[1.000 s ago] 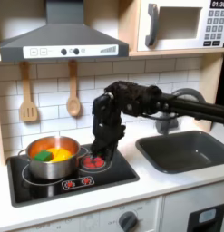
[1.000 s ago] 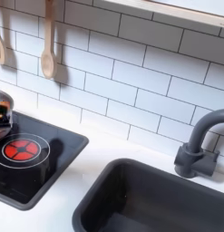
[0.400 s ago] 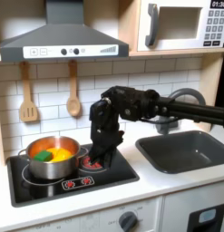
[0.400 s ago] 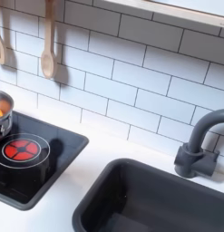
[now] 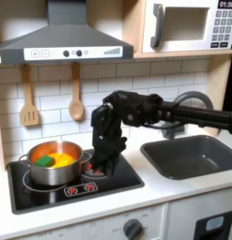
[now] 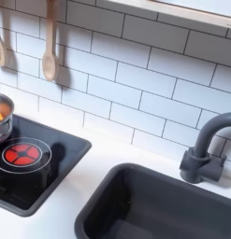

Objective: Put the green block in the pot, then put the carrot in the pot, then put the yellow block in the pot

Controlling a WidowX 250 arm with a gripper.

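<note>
Second exterior view: pot [image 6: 0,114] cut off by the left edge. First exterior view: my claw [image 5: 99,165] too dark, jaw gap unreadable; pot contents distinct, green beside yellow.

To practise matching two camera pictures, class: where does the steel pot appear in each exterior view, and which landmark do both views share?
First exterior view: the pot sits on the stove's left burner, lower left of the picture.
Second exterior view: the pot is cut off by the picture's left edge, at mid height.
Shared landmark: the red burner beside the pot.
</note>
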